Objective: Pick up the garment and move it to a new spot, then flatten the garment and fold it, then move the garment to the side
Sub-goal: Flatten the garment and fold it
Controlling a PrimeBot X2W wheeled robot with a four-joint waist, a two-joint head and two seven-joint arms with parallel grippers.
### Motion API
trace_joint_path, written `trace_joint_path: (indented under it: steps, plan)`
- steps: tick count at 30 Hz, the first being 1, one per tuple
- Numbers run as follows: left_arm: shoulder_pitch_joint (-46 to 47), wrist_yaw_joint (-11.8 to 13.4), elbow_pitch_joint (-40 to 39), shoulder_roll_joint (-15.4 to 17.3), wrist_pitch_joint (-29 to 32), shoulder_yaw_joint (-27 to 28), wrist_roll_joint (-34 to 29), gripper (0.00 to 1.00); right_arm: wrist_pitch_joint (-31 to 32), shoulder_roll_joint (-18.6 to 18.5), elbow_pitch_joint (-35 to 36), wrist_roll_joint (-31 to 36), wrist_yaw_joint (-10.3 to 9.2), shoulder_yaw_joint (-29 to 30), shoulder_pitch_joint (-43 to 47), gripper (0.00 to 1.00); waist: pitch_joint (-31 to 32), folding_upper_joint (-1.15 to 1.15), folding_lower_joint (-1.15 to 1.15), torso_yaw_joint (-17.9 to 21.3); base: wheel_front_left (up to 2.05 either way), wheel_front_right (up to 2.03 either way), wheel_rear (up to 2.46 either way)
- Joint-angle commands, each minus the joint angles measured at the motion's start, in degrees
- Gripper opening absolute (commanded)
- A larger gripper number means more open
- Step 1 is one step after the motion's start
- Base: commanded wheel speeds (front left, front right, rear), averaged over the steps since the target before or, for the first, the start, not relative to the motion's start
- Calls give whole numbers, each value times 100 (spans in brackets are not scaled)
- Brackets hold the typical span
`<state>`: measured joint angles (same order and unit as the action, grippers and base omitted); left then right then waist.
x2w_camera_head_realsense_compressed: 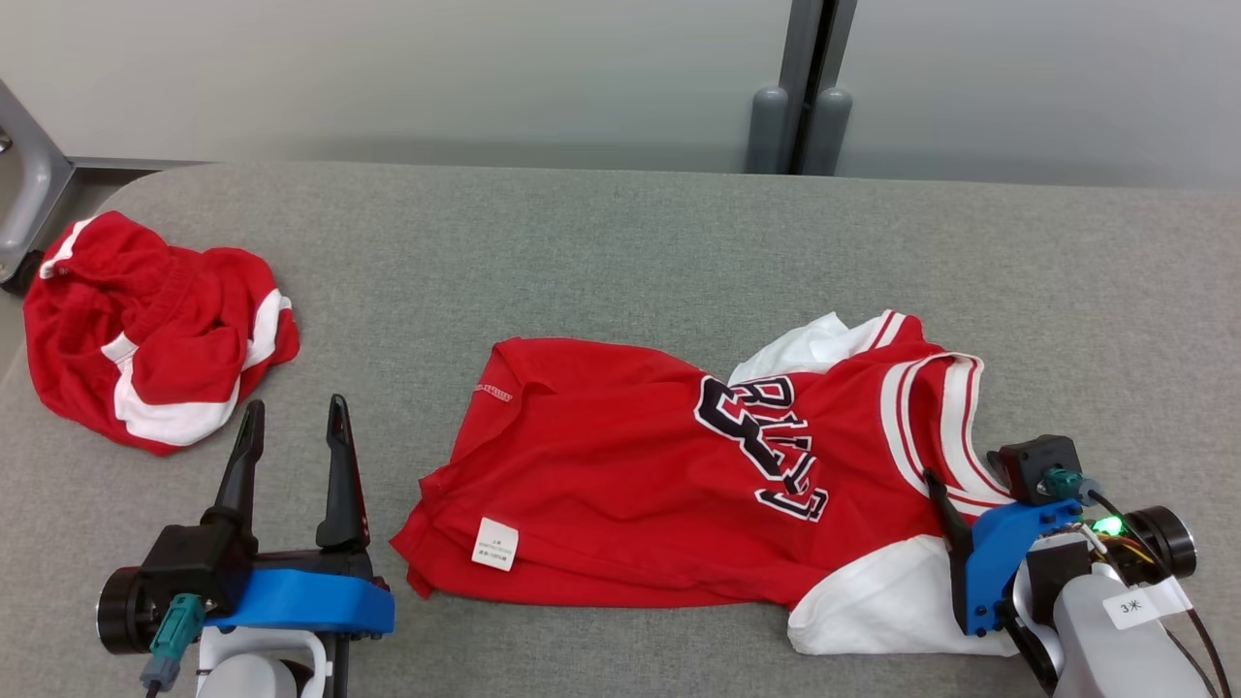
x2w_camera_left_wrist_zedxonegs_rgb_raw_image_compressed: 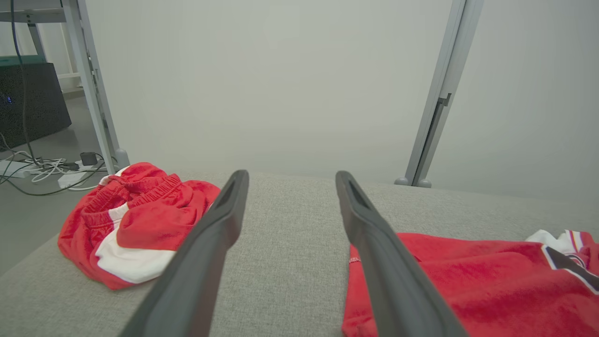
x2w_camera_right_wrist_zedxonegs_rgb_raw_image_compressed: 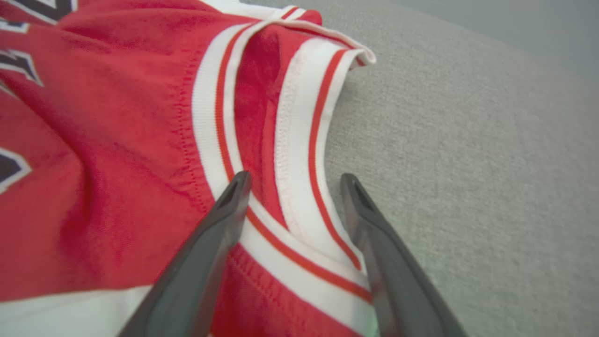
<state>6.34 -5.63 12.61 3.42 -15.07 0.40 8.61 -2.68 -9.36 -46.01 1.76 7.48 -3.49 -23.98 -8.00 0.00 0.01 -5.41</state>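
Observation:
The garment, a red jersey with black-and-white lettering and white trim, lies rumpled on the grey table, a white label showing near its left hem. My right gripper is low at the jersey's right end. In the right wrist view it is open, its fingers straddling the striped white-and-red neck band of the garment without closing on it. My left gripper stands open above bare table, just left of the jersey's hem. Nothing is between its fingers, and the garment lies to their right.
A second crumpled red-and-white garment sits at the table's left edge. The grey padded table stretches back to a wall with a grey post. A metal frame leg and floor cables lie beyond the left edge.

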Motion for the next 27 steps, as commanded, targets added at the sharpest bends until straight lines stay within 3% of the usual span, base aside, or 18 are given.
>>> trace_joint_path:
  steps: [1, 10, 11, 12, 13, 18, 27]
  plan:
    - [108, -16, 8, -7, -15, -1, -20, 100, 62, -47, -108, -37, 2, -64, -83, 100, -26, 0, -1, -34, 0, 0, 0]
    - [150, -58, 26, -35, -16, 36, -92, 100, 582, -244, -653, -389, 10, -818, -47, 100, -66, 0, -1, -79, 0, 0, 0]
    - [155, -63, 28, -36, -15, 39, -102, 100, 605, -244, -666, -483, 10, -937, -35, 44, -67, 0, -1, -79, 0, 0, 0]
    - [162, -68, 32, -38, -15, 41, -108, 100, 597, -215, -640, -626, 11, -1037, -34, 8, -67, 0, -1, -77, 0, 0, 0]
    - [172, -72, 35, -41, -16, 45, -106, 100, 601, -205, -611, -727, 18, -1130, -49, 0, -67, 0, -1, -73, 0, 0, 0]
    - [180, -76, 73, -49, -16, 57, -105, 100, 468, -294, -443, -1304, 15, -1402, -198, 0, -28, 0, -1, -30, 0, 0, 0]
    - [38, -96, 103, -52, -16, 139, -160, 100, -713, -366, -11, -1520, 2, -1273, -480, 0, 221, 0, -1, 165, 0, 0, 0]
